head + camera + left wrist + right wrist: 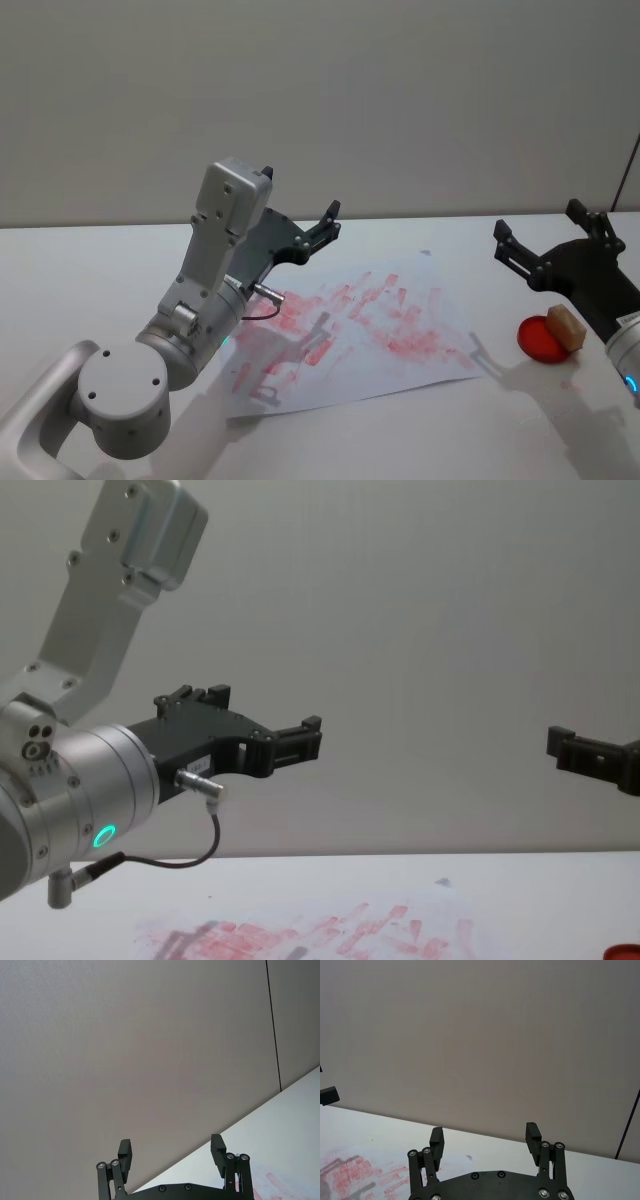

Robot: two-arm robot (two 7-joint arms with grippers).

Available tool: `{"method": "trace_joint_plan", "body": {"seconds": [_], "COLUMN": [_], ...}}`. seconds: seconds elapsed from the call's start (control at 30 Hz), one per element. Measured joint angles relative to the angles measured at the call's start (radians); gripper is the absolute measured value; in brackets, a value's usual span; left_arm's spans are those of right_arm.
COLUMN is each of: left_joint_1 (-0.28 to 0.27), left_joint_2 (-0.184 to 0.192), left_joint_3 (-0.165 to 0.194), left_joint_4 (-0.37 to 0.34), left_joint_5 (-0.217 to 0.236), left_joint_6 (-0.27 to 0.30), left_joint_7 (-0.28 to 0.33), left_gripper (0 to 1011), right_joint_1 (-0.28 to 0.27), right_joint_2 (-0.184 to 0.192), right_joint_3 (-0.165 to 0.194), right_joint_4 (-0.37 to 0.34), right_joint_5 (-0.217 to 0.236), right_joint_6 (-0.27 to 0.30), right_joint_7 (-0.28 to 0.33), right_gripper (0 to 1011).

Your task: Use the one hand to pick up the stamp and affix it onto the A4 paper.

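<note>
The stamp [565, 327], a small wood-coloured block, rests on a flat red pad [543, 340] at the right of the table. The A4 paper [370, 330], white and smeared with red prints, lies in the middle. My right gripper [538, 225] hovers open and empty above the table, just behind and above the stamp; its fingers [532, 1132] stand wide apart. My left gripper [325, 228] is raised over the paper's far left corner, open and empty, its fingers [125, 1149] apart. The paper [330, 930] also shows low in the chest view.
Bare white tabletop [100, 260] surrounds the paper, with a plain grey wall behind. A dark cable [628, 165] runs down the wall at the far right. The red pad's edge [625, 950] peeks in at the chest view's lower right corner.
</note>
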Motion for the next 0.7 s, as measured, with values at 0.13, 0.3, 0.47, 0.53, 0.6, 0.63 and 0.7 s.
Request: {"method": "trace_joint_plan", "body": {"seconds": [0.13, 0.3, 0.47, 0.53, 0.6, 0.63, 0.7], "left_joint_1": [0.0, 0.0, 0.0, 0.0, 0.0, 0.0, 0.0], "left_joint_2": [0.0, 0.0, 0.0, 0.0, 0.0, 0.0, 0.0], "left_joint_3": [0.0, 0.0, 0.0, 0.0, 0.0, 0.0, 0.0], "left_joint_4": [0.0, 0.0, 0.0, 0.0, 0.0, 0.0, 0.0], "left_joint_5": [0.0, 0.0, 0.0, 0.0, 0.0, 0.0, 0.0], "left_joint_6": [0.0, 0.0, 0.0, 0.0, 0.0, 0.0, 0.0], "left_joint_7": [0.0, 0.0, 0.0, 0.0, 0.0, 0.0, 0.0], "left_gripper": [1001, 1001, 1001, 1001, 1001, 1001, 1001], "right_joint_1": [0.0, 0.0, 0.0, 0.0, 0.0, 0.0, 0.0], "right_joint_2": [0.0, 0.0, 0.0, 0.0, 0.0, 0.0, 0.0], "right_joint_3": [0.0, 0.0, 0.0, 0.0, 0.0, 0.0, 0.0], "right_joint_4": [0.0, 0.0, 0.0, 0.0, 0.0, 0.0, 0.0], "right_joint_5": [0.0, 0.0, -0.001, -0.001, -0.001, -0.001, -0.001], "right_joint_6": [0.0, 0.0, 0.0, 0.0, 0.0, 0.0, 0.0], "right_joint_7": [0.0, 0.0, 0.0, 0.0, 0.0, 0.0, 0.0], "right_gripper": [1001, 1001, 1001, 1001, 1001, 1001, 1001]}}
